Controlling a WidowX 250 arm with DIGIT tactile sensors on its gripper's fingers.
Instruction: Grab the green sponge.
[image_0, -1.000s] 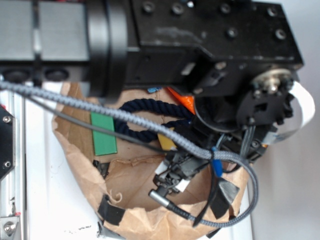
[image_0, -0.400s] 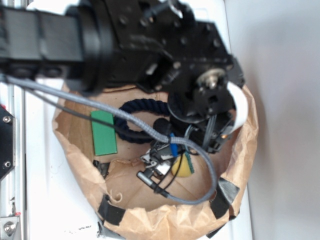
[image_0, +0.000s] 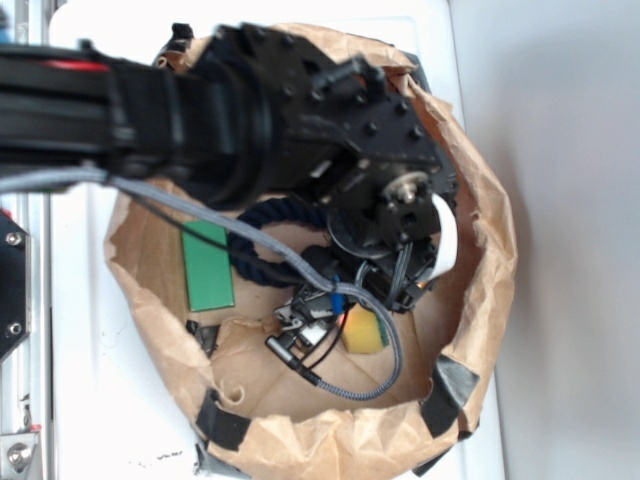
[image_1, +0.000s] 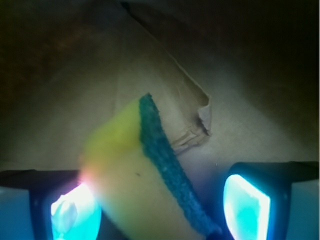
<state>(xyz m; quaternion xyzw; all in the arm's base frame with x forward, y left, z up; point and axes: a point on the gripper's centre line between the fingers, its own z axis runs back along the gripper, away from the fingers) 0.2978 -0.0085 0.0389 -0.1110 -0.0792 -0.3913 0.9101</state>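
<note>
Your tool (image_1: 161, 200) sits inside the crumpled brown paper bag (image_0: 300, 440), its pads (image_1: 246, 205) spread with the sponge (image_1: 145, 185) between them, not gripped. The wrist view shows you soft yellow foam edged with rough green scouring; from outside only a yellow corner shows. A flat green block (image_0: 208, 266) and dark rope (image_0: 280, 215) lie left.

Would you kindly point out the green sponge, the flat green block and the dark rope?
green sponge (image_1: 135, 170), wrist view, on its yellow foam face.
flat green block (image_0: 208, 268), exterior view, middle of its top face.
dark rope (image_0: 285, 212), exterior view, on the loop's upper curve.
</note>
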